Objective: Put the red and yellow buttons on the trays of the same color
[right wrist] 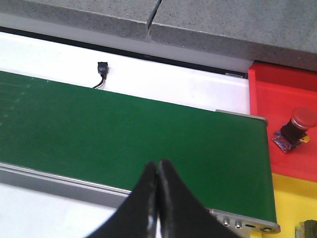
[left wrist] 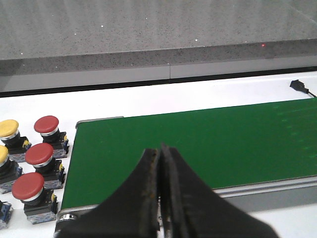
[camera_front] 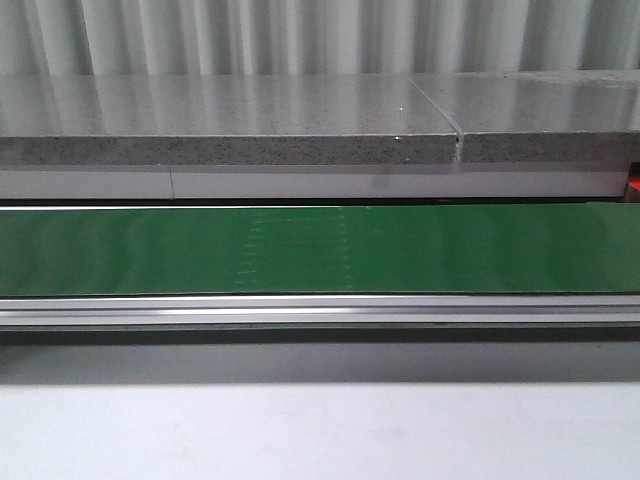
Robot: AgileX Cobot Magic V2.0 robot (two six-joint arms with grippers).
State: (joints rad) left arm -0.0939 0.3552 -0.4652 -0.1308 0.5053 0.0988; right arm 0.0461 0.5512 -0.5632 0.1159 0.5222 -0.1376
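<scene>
In the left wrist view, three red buttons (left wrist: 46,125) (left wrist: 39,154) (left wrist: 27,186) and two yellow buttons (left wrist: 8,128) (left wrist: 2,154) stand on the white table beside the end of the green belt (left wrist: 198,144). My left gripper (left wrist: 160,148) is shut and empty over the belt's near edge. In the right wrist view, a red button (right wrist: 301,119) lies on the red tray (right wrist: 277,89), and the yellow tray (right wrist: 292,203) adjoins it. My right gripper (right wrist: 157,164) is shut, holding nothing, above the belt (right wrist: 124,134). Neither gripper shows in the front view.
The green conveyor belt (camera_front: 320,250) with its aluminium rail (camera_front: 320,308) spans the front view. A grey stone counter (camera_front: 230,130) runs behind it. A small black cable connector (right wrist: 102,67) lies on the white table past the belt. A dark object (right wrist: 307,230) sits on the yellow tray's corner.
</scene>
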